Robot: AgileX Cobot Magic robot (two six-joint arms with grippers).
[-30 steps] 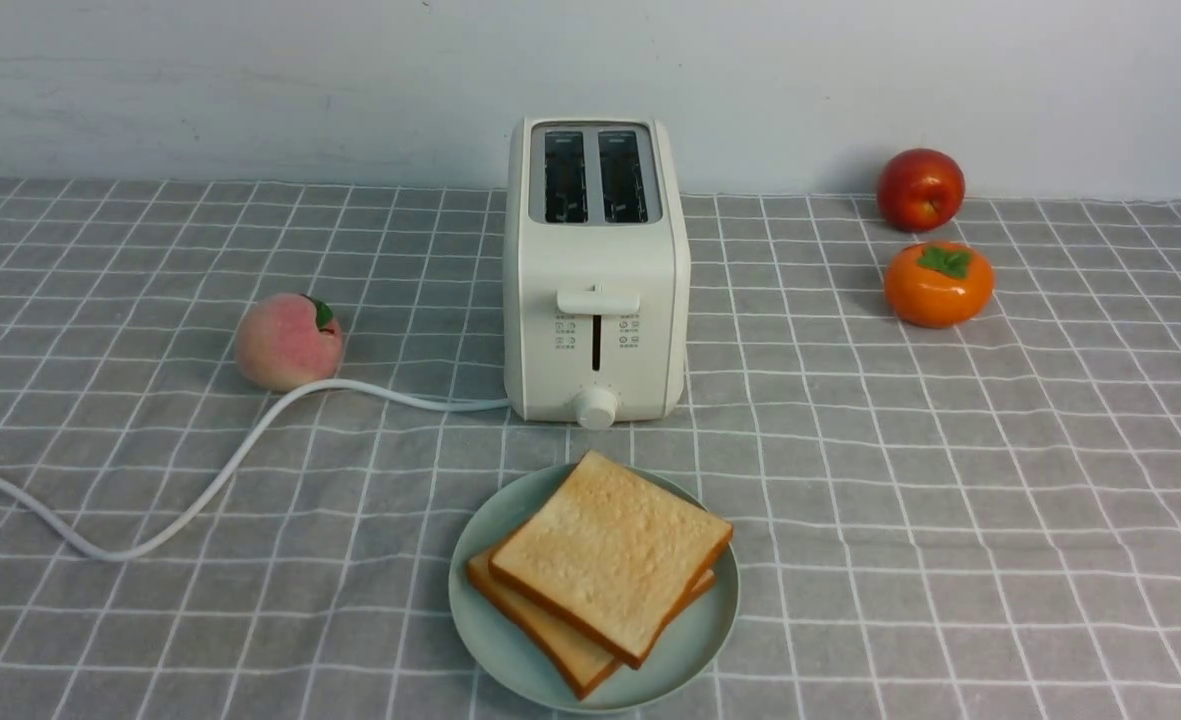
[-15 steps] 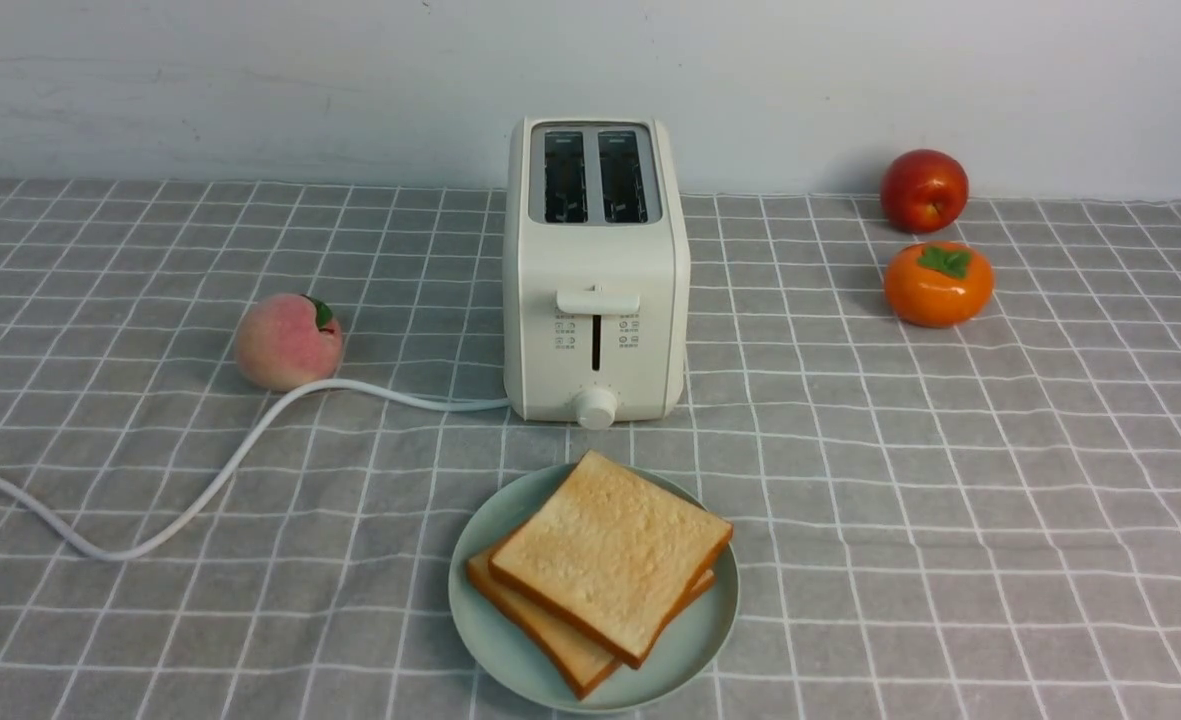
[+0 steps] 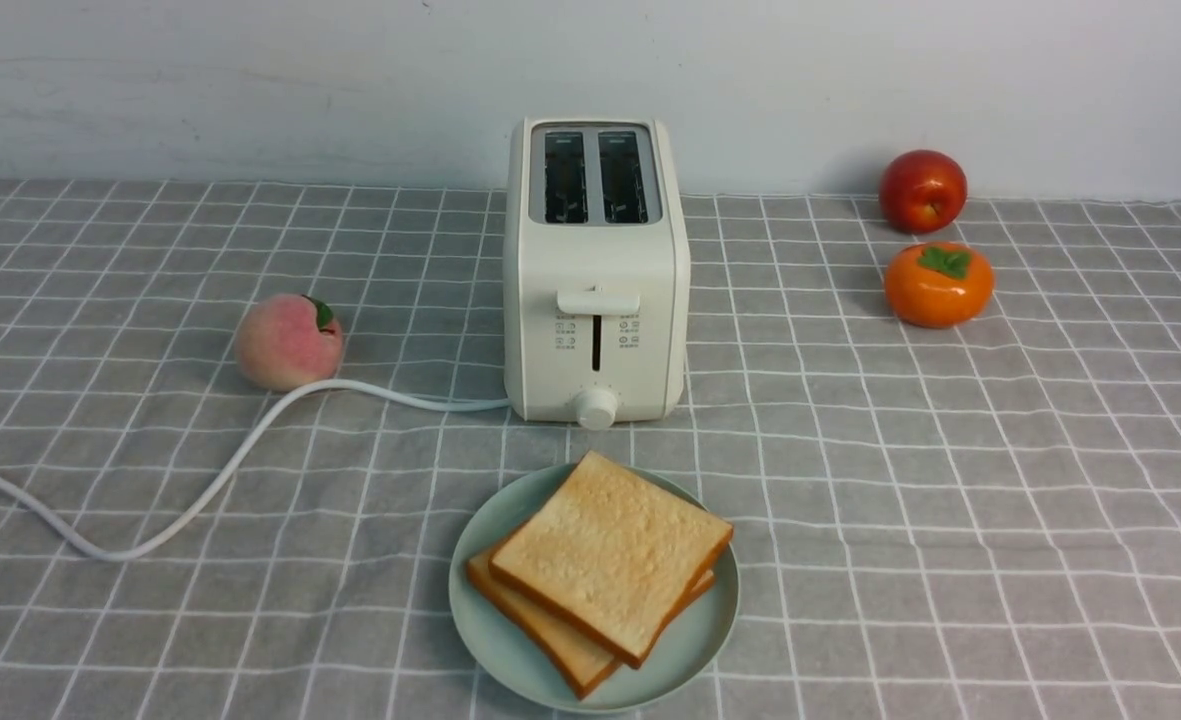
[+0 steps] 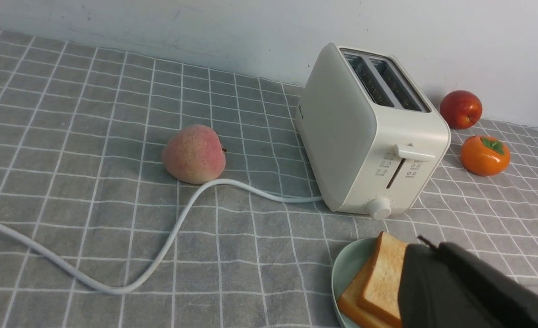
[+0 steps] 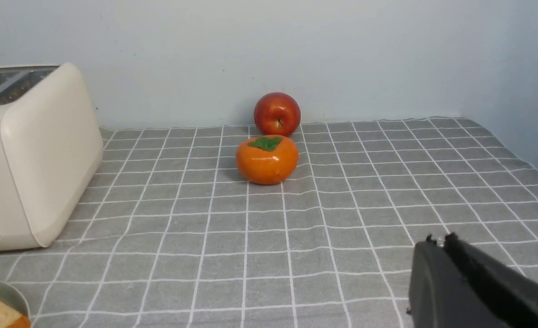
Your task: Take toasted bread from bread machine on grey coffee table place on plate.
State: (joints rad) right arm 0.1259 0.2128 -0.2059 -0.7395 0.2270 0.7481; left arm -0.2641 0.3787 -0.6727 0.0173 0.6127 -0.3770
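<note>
Resting on the plate (image 3: 710,625), the two slices of toast (image 3: 610,555) lie stacked, the upper one turned a little so the lower slice's crust shows along the near-left edge. The plate sits on the grey checked table (image 3: 950,520) just in front of the toaster (image 3: 597,330), apart from it. Both toaster slots are dark and hold no bread, and the front lever stands at the top of its track above the round knob. A white power cord (image 3: 210,475) runs from the toaster's lower left side, curves past a peach (image 3: 287,342) and trails off the left edge of the table. To the right, near the back wall, a red apple (image 3: 922,190) stands behind an orange persimmon (image 3: 938,283), the two close together and well apart from the toaster.

Neither arm shows in the front view. In the left wrist view the left gripper (image 4: 426,248) appears as a dark mass in the corner, in front of the plate and toast, holding nothing; its fingers look pressed together. In the right wrist view the right gripper (image 5: 437,241) hangs over bare cloth, well apart from the persimmon, with only a thin line between its two dark fingers, so they look closed on nothing.
</note>
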